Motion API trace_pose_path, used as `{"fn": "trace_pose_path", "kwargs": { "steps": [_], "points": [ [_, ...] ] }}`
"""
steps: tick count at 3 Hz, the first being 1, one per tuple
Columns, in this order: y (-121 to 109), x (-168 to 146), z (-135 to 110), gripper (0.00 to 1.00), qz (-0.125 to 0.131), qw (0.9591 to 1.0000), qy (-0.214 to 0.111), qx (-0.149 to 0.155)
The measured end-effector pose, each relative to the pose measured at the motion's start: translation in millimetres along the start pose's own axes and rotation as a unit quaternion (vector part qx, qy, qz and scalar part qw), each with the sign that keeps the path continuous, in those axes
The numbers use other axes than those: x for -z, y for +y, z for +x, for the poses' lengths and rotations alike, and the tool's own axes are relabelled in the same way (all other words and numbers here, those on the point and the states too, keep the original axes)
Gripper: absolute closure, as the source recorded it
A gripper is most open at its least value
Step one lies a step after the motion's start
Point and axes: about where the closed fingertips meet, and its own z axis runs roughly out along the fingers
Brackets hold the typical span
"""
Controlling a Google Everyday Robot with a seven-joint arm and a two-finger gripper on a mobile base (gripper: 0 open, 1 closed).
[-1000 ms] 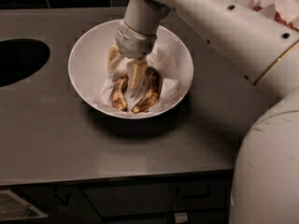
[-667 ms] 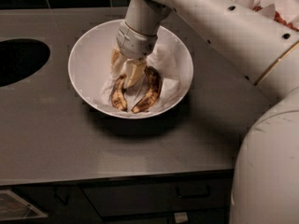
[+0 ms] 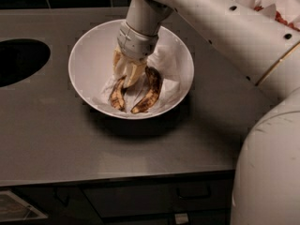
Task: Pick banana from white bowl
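Camera view, nearest first: noted the banana point(image 3: 117, 93) lying on the crumpled paper point(image 3: 168, 67) in the white bowl point(image 3: 89, 55), centre of the frame, shifted slightly left from a second earlier and not lifted; judged the pick not yet secured. Noted the darker banana point(image 3: 150, 90) just right of it, unmoved. Found the gripper point(image 3: 130, 74) low inside the bowl at the banana's upper end, barely shifted. Found it shut; could not tell any grasp. Traced the arm point(image 3: 220, 27) back toward upper right.
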Motion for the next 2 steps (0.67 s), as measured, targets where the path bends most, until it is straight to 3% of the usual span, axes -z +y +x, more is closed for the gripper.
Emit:
{"fn": "trace_pose_path", "kwargs": {
  "steps": [1, 2],
  "points": [
    [0.0, 0.0, 0.0, 1.00, 0.000, 1.0000, 0.000, 0.000],
    [-3.3, 12.2, -7.9, 1.00, 0.005, 0.9998, 0.021, -0.004]
  ]
}}
